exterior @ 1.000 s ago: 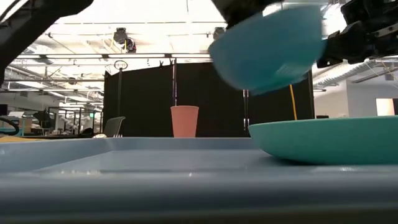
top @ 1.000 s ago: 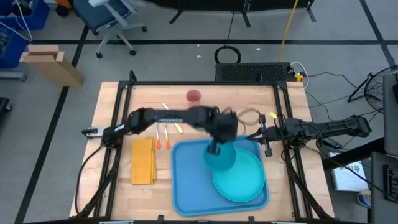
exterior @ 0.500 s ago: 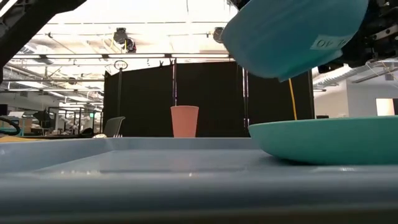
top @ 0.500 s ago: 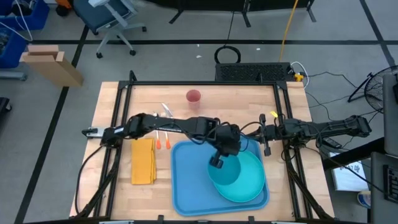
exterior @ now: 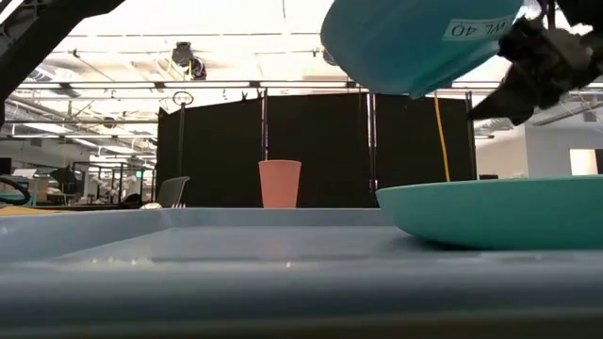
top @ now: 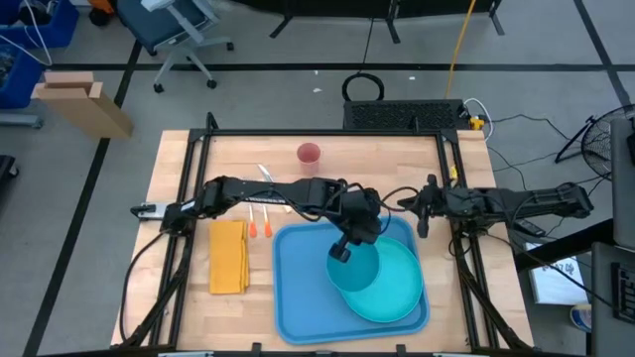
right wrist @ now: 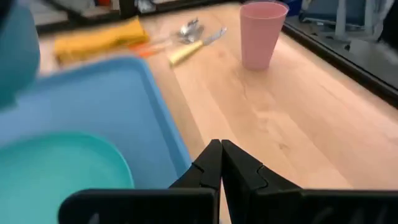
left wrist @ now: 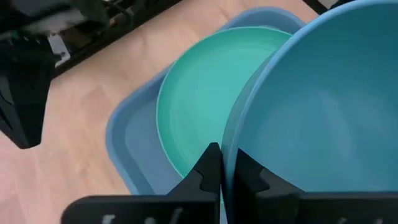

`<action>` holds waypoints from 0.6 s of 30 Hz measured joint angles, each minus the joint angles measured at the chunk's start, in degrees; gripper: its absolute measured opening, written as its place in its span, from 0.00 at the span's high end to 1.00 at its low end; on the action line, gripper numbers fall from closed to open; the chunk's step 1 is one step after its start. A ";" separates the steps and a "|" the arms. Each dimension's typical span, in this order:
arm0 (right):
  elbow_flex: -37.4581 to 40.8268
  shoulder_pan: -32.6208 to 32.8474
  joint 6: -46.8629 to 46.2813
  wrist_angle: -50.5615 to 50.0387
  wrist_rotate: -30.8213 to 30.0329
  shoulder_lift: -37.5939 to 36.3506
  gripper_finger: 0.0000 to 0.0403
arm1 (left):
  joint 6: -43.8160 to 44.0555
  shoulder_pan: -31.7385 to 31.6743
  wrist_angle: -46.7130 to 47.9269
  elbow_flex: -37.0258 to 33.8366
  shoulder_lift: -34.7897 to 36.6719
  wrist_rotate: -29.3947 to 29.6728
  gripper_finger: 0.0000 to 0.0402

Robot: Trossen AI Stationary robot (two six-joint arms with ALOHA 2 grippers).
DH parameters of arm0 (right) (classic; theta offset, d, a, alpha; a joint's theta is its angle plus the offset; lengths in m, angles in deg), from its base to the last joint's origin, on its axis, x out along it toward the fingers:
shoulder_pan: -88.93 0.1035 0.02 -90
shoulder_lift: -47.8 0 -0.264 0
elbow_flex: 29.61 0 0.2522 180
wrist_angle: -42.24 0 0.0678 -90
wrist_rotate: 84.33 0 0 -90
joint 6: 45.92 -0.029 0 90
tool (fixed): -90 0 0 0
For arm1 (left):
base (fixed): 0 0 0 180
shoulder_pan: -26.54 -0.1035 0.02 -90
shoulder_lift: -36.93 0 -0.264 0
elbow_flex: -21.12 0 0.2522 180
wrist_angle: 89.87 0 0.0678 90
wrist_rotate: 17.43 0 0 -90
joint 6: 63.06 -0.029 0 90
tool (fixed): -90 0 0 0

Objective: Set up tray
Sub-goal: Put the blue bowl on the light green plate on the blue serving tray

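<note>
Tray: flat on the worktop, near front edge, plate resting in its right half. Probably stiff, light, slick plastic; low rim the likeliest hold, a long side best. Left claw pinching bowl by its rim, hanging above plate. Right claw pressed together, empty, at the worktop's right edge beside tray. Open room on tray's left half; napkin, cutlery, cup well apart on bare wood.
</note>
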 joint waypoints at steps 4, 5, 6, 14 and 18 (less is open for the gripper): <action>-4.89 0.04 -8.36 -1.68 3.04 3.12 1.00 | 0.33 -0.10 2.15 -0.09 0.38 0.04 0.98; -6.47 0.04 -9.20 -3.76 4.40 4.19 1.00 | 0.39 -0.12 2.19 -0.07 0.54 0.01 0.98; -8.02 0.02 -9.77 -6.11 5.71 5.55 1.00 | 0.43 -0.16 2.29 -0.01 0.73 0.00 0.98; -26.60 0.04 -13.29 -40.09 13.27 23.44 1.00 | 0.48 -0.17 5.73 0.00 2.79 0.08 0.98; -30.83 0.00 -15.10 -56.12 15.44 32.89 1.00 | 0.95 -0.17 6.15 0.01 3.70 0.40 0.98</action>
